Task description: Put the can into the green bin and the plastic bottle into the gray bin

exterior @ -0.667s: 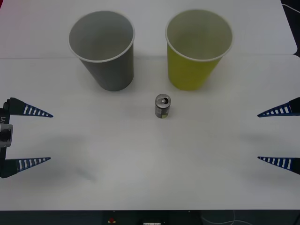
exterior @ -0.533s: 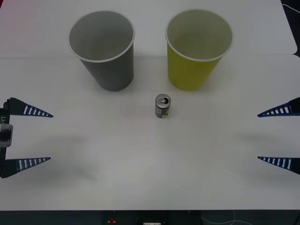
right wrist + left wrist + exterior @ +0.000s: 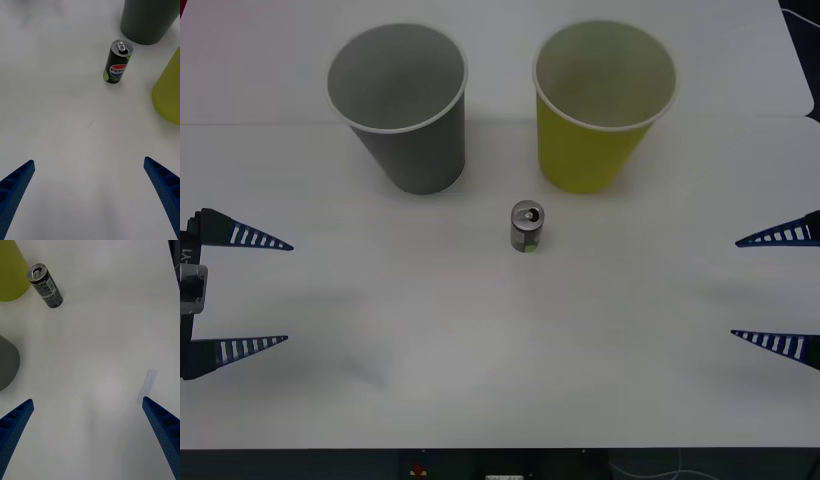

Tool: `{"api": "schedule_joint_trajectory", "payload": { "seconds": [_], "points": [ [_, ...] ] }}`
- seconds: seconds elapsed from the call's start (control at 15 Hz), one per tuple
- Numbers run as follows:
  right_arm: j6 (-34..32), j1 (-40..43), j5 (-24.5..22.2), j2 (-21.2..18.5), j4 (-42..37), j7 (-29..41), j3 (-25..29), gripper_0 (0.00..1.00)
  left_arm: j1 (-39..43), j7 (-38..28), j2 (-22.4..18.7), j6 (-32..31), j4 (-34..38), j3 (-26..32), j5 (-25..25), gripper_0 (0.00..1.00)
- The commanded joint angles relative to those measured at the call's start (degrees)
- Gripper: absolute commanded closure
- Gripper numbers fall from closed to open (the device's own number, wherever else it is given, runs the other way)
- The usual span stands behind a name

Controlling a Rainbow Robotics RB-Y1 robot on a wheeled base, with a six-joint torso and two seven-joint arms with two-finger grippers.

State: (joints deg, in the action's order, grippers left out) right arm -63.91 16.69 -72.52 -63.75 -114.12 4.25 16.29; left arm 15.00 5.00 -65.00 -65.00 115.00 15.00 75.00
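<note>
Covering most of the front view, white table (image 3: 500, 350) carries everything. Gray bin (image 3: 402, 105) stands upright at the far left of centre, open mouth up, pale inside. Green bin (image 3: 600, 105) upright beside it on the right, same size, apart from the gray one, not touching.

Left gripper (image 3: 255, 292) sits at the left edge of the table, jaws spread wide, nothing between them, blue ribbed fingers (image 3: 248, 238) pointing inward toward the centre. Right gripper (image 3: 770, 288) mirrors it at the right edge, jaws also spread wide and empty, fingers pointing inward.

Can (image 3: 527, 227) stands upright near table centre, pull-tab top up, just in front of the gap between the two bins and a bit closer to the green one; touching neither. It lies between the two grippers, well apart from both, outside either pair of jaws.

Right wrist view: can (image 3: 117, 62) upright ahead of the spread fingers (image 3: 15, 187), logo facing the camera, gray bin (image 3: 150, 20) behind it, green bin (image 3: 168, 93) to one side. Left wrist view: can (image 3: 45, 285) ahead of the open fingers (image 3: 13, 425), just beside the green bin (image 3: 11, 272), gray bin (image 3: 7, 362) nearer at the edge.
</note>
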Motion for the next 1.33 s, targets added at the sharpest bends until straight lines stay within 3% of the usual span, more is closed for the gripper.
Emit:
{"api": "schedule_joint_trajectory", "payload": {
  "seconds": [0.07,0.53,1.33],
  "points": [
    [0.8,-0.3,1.9,1.8,1.5,-0.8,-2.0,0.0,0.0,0.0,0.0,0.0,0.0,0.0,0.0,0.0],
    [9.9,-1.4,4.1,3.6,3.0,-4.2,-10.1,0.0,0.0,0.0,0.0,0.0,0.0,0.0,0.0,0.0],
    [9.9,-16.0,4.1,19.7,18.8,-9.4,-22.0,0.0,0.0,0.0,0.0,0.0,0.0,0.0,0.0,0.0]
  ]
}}
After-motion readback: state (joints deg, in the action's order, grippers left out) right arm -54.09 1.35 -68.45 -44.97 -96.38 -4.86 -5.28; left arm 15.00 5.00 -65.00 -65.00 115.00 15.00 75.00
